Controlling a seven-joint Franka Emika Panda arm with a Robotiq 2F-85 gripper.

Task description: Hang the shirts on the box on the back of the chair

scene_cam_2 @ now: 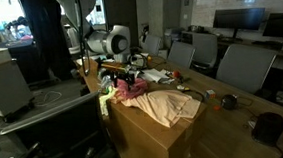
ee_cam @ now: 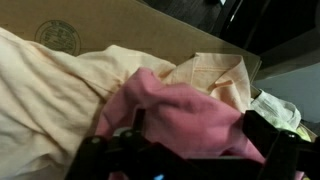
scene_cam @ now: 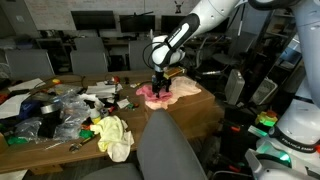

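On top of the cardboard box [scene_cam: 195, 108], the pink shirt [ee_cam: 175, 100] was bunched over the peach shirt [ee_cam: 60, 90]. The hand [ee_cam: 185, 140] was set astride the pink one, fingers spread wide and nothing yet gripped. The aim was presumably to carry the uppermost shirt first to the chair [scene_cam: 168, 145].

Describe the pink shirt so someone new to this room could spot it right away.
Find the brown cardboard box at the end of the cluttered wooden table. Two shirts lie on top. The crumpled pink shirt sits directly under the robot's black gripper, bunched on the larger pale peach shirt.
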